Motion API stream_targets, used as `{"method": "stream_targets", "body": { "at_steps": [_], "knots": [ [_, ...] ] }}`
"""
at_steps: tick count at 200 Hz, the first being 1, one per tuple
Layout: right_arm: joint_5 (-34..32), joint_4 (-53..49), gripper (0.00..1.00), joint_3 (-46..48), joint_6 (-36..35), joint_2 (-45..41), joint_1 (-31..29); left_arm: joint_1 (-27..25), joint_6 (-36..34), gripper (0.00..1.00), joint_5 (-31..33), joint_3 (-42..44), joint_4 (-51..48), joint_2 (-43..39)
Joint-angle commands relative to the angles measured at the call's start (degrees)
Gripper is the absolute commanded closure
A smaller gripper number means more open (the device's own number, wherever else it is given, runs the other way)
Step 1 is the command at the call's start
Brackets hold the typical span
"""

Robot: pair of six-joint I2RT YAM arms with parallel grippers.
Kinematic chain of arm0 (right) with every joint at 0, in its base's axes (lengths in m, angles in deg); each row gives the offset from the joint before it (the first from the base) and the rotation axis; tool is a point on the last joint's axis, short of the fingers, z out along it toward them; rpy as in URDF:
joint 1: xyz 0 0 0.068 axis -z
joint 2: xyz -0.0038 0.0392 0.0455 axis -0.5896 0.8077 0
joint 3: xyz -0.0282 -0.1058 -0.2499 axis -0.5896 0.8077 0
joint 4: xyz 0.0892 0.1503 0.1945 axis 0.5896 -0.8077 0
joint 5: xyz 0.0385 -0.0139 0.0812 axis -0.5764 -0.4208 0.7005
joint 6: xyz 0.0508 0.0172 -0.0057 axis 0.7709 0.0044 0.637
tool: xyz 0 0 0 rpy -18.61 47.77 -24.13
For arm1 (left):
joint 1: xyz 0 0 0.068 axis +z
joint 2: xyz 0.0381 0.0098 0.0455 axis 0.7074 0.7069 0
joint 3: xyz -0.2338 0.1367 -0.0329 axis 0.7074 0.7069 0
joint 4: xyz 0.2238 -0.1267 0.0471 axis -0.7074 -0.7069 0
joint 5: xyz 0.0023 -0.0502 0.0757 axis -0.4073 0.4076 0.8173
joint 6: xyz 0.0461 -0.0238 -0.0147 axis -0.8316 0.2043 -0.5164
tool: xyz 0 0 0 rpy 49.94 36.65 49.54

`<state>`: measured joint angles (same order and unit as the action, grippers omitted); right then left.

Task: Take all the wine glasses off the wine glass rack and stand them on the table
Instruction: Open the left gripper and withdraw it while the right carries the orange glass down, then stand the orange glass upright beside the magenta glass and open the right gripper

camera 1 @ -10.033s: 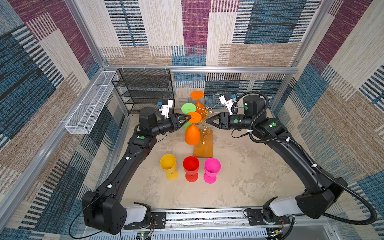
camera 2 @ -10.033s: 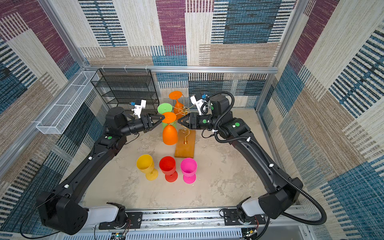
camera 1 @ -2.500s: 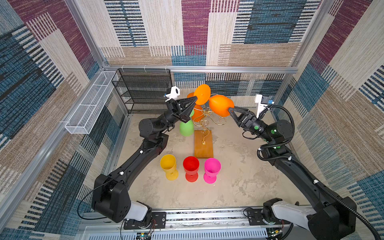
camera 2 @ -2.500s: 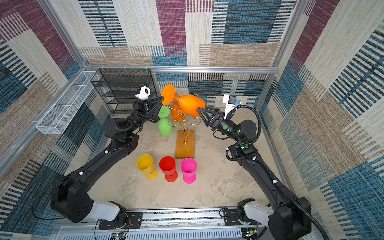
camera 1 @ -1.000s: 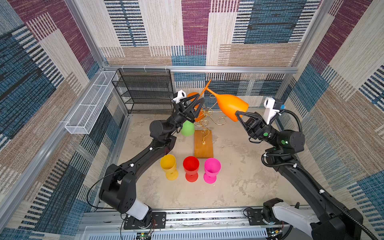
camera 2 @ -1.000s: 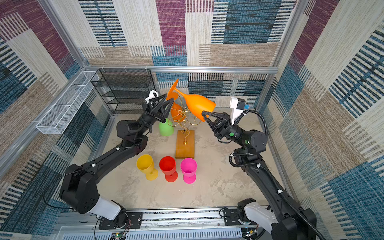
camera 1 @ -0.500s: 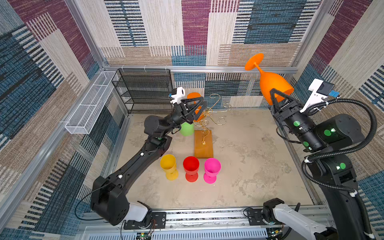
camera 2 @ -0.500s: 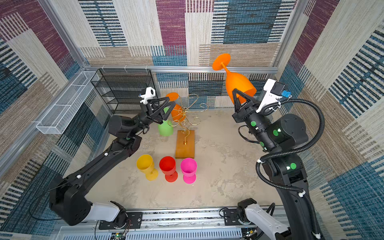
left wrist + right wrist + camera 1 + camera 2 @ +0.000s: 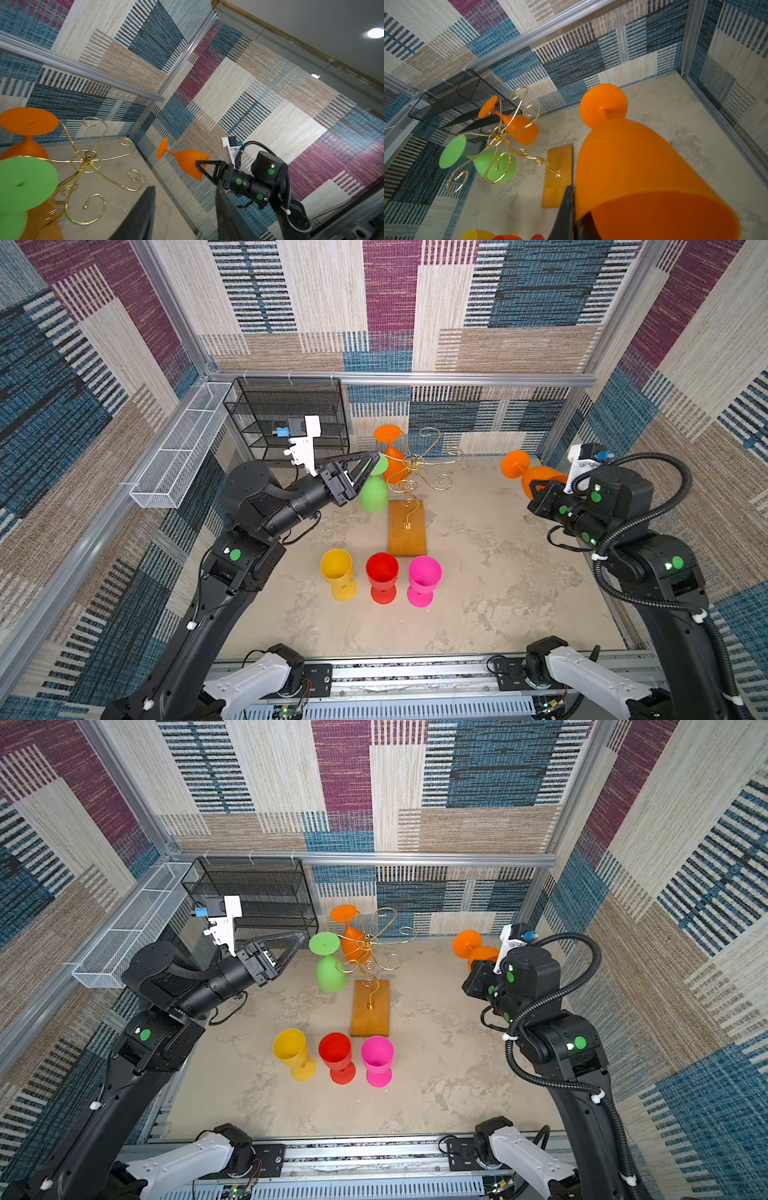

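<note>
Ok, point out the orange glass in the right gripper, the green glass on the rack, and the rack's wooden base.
held orange glass [image 9: 633,166]: right wrist view, on the outside of its bowl.
green glass [image 9: 330,977]: in a top view, on its bowl.
wooden base [image 9: 370,1023]: in a top view, on its bare top face.

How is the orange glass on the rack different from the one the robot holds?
The hanging orange glass is upside down on the rack; the held orange glass lies sideways. Nothing grips the hanging one; the right gripper pinches the held one's rim. Both are orange.
</note>
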<state>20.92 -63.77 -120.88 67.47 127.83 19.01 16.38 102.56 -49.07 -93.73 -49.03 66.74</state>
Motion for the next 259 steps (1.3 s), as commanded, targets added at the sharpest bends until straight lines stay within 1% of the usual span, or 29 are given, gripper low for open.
{"method": "stream_targets", "body": {
  "at_steps": [1, 27, 53, 76, 103, 127, 162, 194, 259],
  "knots": [
    [5.4, -1.1, 1.0, 3.5, 0.7, 2.0, 0.0, 0.0, -9.4, 0.5, 9.4, -0.3, -7.4, -2.0],
    [11.0, 1.5, 1.0, 10.8, 0.5, 3.7, 0.0, 0.0, -12.7, 0.5, 15.3, 0.4, -9.6, -4.7],
    [18.0, 3.0, 1.0, 17.7, -2.7, 7.6, 0.0, 0.0, -14.2, 0.5, 18.1, 1.2, -9.7, -6.4],
    [17.8, 2.8, 1.0, 21.3, -4.2, 10.1, -0.3, 0.0, -15.2, 0.5, 19.4, 0.9, -10.3, -6.4],
    [19.3, 1.9, 1.0, 21.0, -4.8, 11.4, -2.0, 0.0, -15.3, 0.5, 19.3, 0.6, -10.2, -5.7],
    [16.2, -0.9, 1.0, 18.9, -4.7, 14.6, -7.5, 0.0, -14.9, 0.5, 18.7, 0.5, -9.8, -4.8],
    [13.1, -4.7, 1.0, 16.6, -4.7, 18.0, -11.7, 0.0, -15.0, 0.5, 18.0, 0.0, -9.8, -4.0],
    [9.7, -9.2, 1.0, 13.9, -5.2, 20.1, -13.2, 0.0, -15.5, 0.5, 18.0, 0.2, -10.1, -4.4],
    [6.6, -15.8, 1.0, 9.9, -7.0, 24.3, -14.9, 0.0, -15.6, 0.5, 18.0, 1.0, -9.7, -4.6]
  ]
}}
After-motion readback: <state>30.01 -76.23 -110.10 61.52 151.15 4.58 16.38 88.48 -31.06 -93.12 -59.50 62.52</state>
